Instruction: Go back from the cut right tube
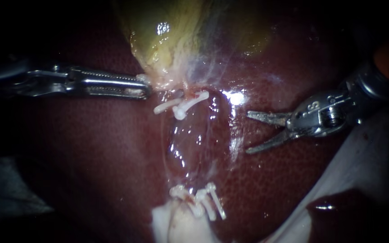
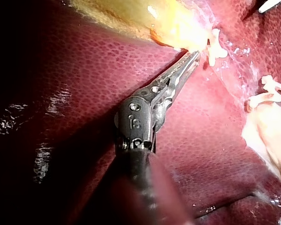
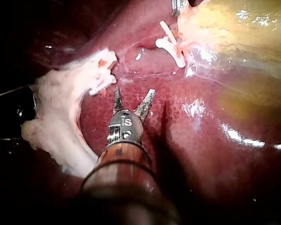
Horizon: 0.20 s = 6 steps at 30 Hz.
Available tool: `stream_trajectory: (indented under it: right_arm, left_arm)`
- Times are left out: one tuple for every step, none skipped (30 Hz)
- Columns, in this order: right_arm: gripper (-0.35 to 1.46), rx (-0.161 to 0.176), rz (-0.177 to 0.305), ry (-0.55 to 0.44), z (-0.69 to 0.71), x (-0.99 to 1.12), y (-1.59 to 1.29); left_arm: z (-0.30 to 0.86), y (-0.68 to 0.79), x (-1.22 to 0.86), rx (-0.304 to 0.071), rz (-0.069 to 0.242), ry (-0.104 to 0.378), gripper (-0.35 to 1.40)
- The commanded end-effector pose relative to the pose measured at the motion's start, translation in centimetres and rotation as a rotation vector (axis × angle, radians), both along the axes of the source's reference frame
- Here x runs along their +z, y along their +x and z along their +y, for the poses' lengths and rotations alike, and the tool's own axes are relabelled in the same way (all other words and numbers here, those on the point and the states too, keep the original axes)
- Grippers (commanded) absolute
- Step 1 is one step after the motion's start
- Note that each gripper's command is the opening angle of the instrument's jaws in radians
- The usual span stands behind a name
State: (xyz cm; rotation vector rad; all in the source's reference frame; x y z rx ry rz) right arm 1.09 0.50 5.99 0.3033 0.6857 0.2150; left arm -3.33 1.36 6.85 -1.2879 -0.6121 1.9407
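The yellow-green gallbladder (image 1: 172,40) lies on the dark red liver (image 1: 91,157). My left instrument (image 1: 146,89) comes in level from the left, its jaws shut on the gallbladder's pale lower edge (image 2: 193,50). White clips (image 1: 182,105) sit just below that edge, and more clips (image 1: 203,202) sit on the pale stump lower down (image 3: 100,70). Only a thin glistening film (image 1: 194,144) spans the gap between the two clip groups. My right instrument (image 1: 248,133) stands to the right of that gap, over bare liver, jaws open and touching nothing (image 3: 134,93).
A mass of pale whitish tissue (image 1: 176,225) lies below the lower clips. The same tissue curves round into the lower right, with a dark pool of fluid (image 1: 338,207) beside it. Wet liver surface surrounds both instruments.
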Motion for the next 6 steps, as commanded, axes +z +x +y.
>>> stream_trajectory:
  right_arm:
    - [1.45,-0.001,0.001,-0.001,0.00,0.00,0.00]
    - [1.45,-0.001,0.001,-0.001,0.00,0.00,0.00]
    - [1.45,-0.003,0.002,0.001,0.00,0.00,0.00]
    - [1.45,-0.003,0.002,0.001,0.00,0.00,0.01]
    - [1.45,-0.004,0.004,0.003,0.00,0.00,0.02]
    - [1.45,-0.004,0.005,0.005,0.00,0.01,0.03]
  left_arm:
    - [0.01,0.01,-0.03,0.000,0.000,0.002,-0.35]
    - [0.01,0.02,-0.04,0.000,0.000,0.002,-0.35]
    - [0.01,0.02,-0.04,0.000,0.000,0.002,-0.35]
    - [0.01,0.02,-0.04,0.001,0.000,0.002,-0.35]
    - [0.01,0.03,-0.05,0.001,-0.001,0.003,-0.35]
    - [0.02,0.05,-0.06,0.002,-0.002,0.004,-0.35]
